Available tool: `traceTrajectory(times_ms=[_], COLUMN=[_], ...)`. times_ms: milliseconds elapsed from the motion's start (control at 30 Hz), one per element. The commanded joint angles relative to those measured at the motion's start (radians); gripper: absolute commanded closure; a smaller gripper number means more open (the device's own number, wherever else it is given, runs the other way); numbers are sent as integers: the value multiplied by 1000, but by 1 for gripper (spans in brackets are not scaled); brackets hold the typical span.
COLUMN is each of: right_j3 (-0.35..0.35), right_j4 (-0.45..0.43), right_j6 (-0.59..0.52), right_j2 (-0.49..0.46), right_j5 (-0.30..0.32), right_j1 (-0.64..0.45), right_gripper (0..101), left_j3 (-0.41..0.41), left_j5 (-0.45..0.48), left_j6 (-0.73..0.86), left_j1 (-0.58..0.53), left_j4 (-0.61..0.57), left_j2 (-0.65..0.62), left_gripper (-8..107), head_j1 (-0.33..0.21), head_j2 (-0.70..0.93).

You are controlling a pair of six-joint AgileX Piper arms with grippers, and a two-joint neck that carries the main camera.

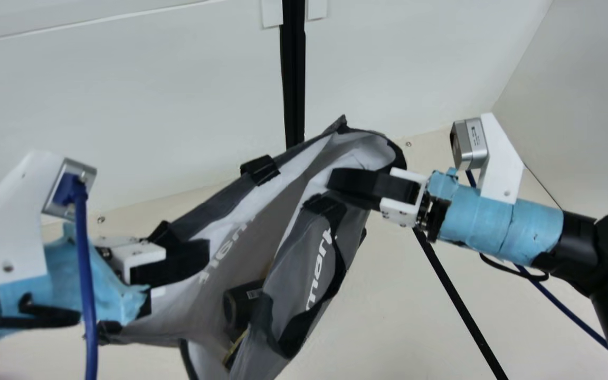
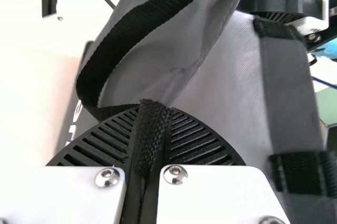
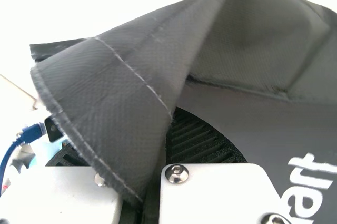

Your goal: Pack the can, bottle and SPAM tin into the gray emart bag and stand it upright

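Black-ribbed pincers, 2: left pincer [image 1: 206,256] clenched on dark trim at the mouth of the gray emart bag [image 1: 296,258], right pincer [image 1: 332,182] clenched on a fabric fold at the mouth's other end. 1 bag, tilted, mouth open. Inside, 2 items seen: dark cylinder [image 1: 241,303], yellow-edged item [image 1: 234,351] near it; can't tell which ones. Cream table [image 1: 404,311] beyond.

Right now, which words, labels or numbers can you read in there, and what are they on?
"mart": white, outside the gray fabric bag.
Faint letters inside it: too unclear to read.
Label on the dark cylinder in the bag: too small.
Label on the right arm's silver boxy camera: too small.
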Motion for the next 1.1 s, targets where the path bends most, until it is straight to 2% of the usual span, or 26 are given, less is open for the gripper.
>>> traceTrajectory(times_ms=[0, 367, 567, 700, 867, 1067], right_j3=[-16, -112, -152, -150, -144, -167], right_j4=[8, 18, -10, -61, -116, -165], right_j6=[-53, -223, -338, -433, -541, -622], right_j2=[29, 169, 239, 295, 365, 440], right_j5=[2, 2, 2, 2, 2, 2], right_j1=[-1, -6, -13, -9, -23, -48], right_gripper=[101, 101, 101, 101, 101, 101], left_j3=[-33, -216, -322, -391, -446, -471], left_j5=[0, 0, 0, 0, 0, 0], left_j6=[39, 156, 192, 202, 205, 207], left_j1=[9, 42, 57, 67, 60, 45], left_j4=[-4, -32, -23, -32, -25, -5], left_j2=[44, 244, 341, 405, 475, 524], left_gripper=[107, 107, 107, 107, 107, 107], head_j1=[-23, -23, -23, -23, -23, -23], head_j2=[-2, -2, -2, -2, -2, -2])
